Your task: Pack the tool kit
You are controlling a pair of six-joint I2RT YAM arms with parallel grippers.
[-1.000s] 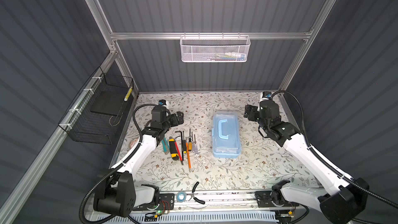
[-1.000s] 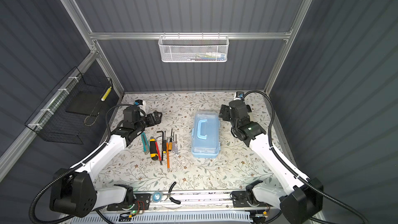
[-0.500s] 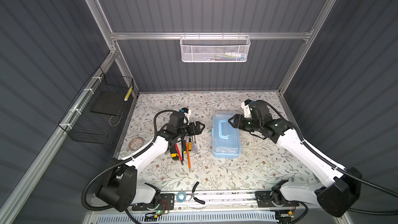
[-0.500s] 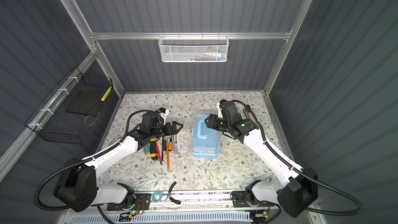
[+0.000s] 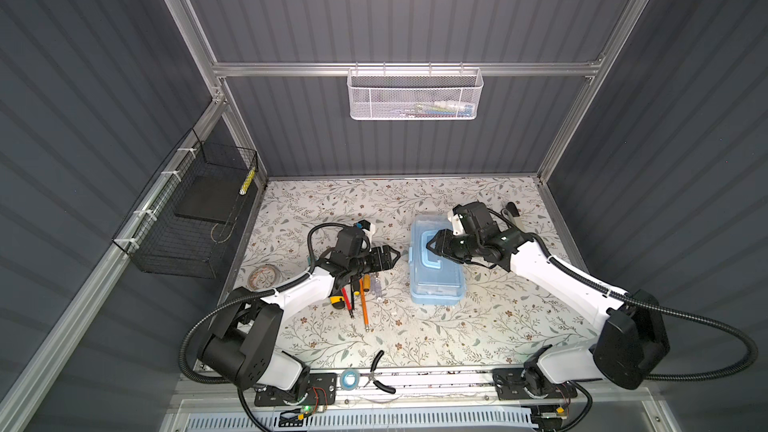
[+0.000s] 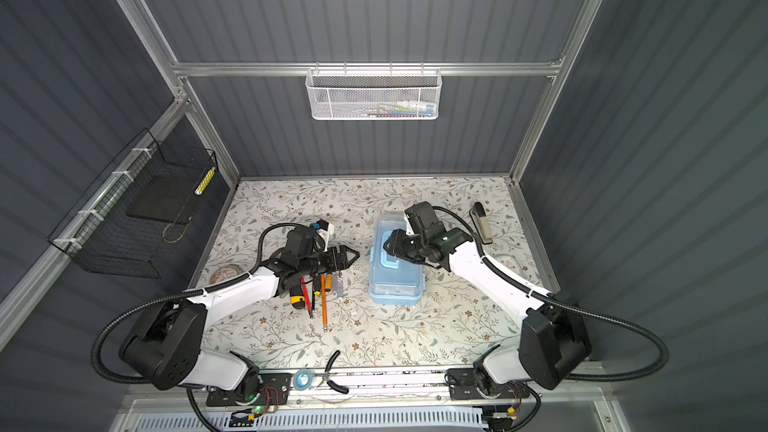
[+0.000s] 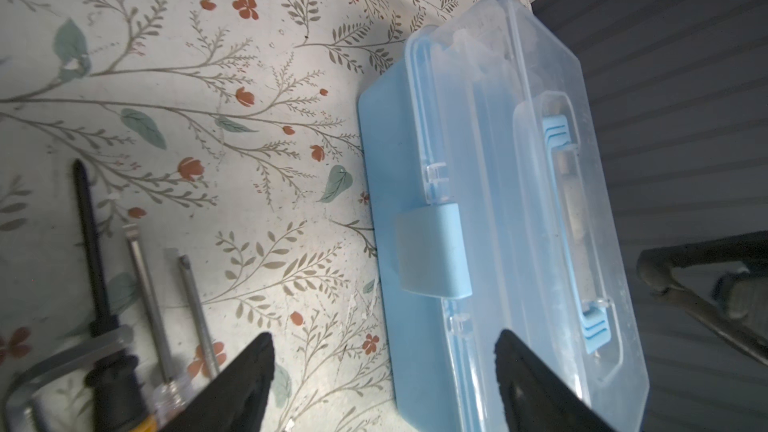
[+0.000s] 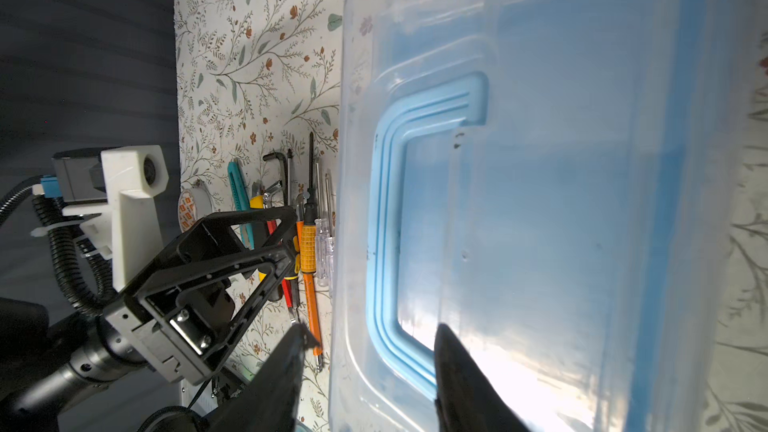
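1. Arms have both swung in on the closed light-blue translucent plastic toolbox [image 5: 436, 284], which sits between the grippers.
2. Left gripper [image 5: 397, 258] hangs released just beside the toolbox's blue latch [image 7: 432, 251].
3. Right gripper [image 5: 429, 245], narrowed yet unclenched, straddles the toolbox's blue handle [image 8: 386, 222].
4. Loose screwdrivers [image 5: 359, 297] lie on the toolbox's latch side, unpacked; opening the lid likely comes next.

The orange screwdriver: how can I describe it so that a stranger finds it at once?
On the floral table, find the blue tool box with a clear lid near the middle. A row of tools lies on its left in both top views. The orange screwdriver is the only one whose handle and long shaft are both orange, and it reaches farthest toward the front edge.
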